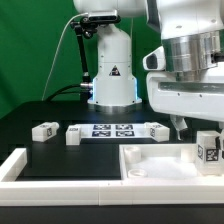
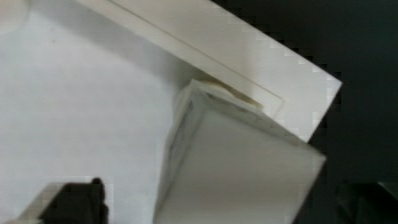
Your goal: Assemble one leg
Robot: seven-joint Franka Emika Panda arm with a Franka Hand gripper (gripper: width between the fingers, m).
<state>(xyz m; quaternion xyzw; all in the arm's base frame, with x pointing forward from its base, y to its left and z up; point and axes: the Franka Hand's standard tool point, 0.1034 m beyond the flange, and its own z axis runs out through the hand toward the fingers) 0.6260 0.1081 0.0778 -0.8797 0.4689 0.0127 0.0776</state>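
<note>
Gripper [image 1: 200, 127] position: 3 o'clock in the exterior view, low over the near right corner of the panel [image 1: 160, 168]. Jaws stand wide. In the wrist view the dark fingertips [image 2: 71, 200] sit one on each side of the leg [image 2: 240, 150], with a gap between each of them and the block. Nothing is clamped.

Leg position: between the jaws, at about 4 o'clock in the exterior view. It stands upright, with a tagged face toward that camera. In the wrist view its far end sits at the panel's raised rim, close to a corner. Whether it touches the rim cannot be told.

Panel position: 5 o'clock in the exterior view, flat on the black table [image 1: 40, 110].

Marker board [image 1: 112, 130] position: centre of the exterior view, flat on the table.

Other parts on the table:
- second leg [image 1: 155, 130], just beside the board at its 3 o'clock end;
- third leg [image 1: 73, 133], just beside the board at its 9 o'clock end;
- fourth leg [image 1: 45, 130], further out toward 9 o'clock, apart from the third.

Arm base [image 1: 110, 70] position: 12 o'clock, behind the board.
</note>
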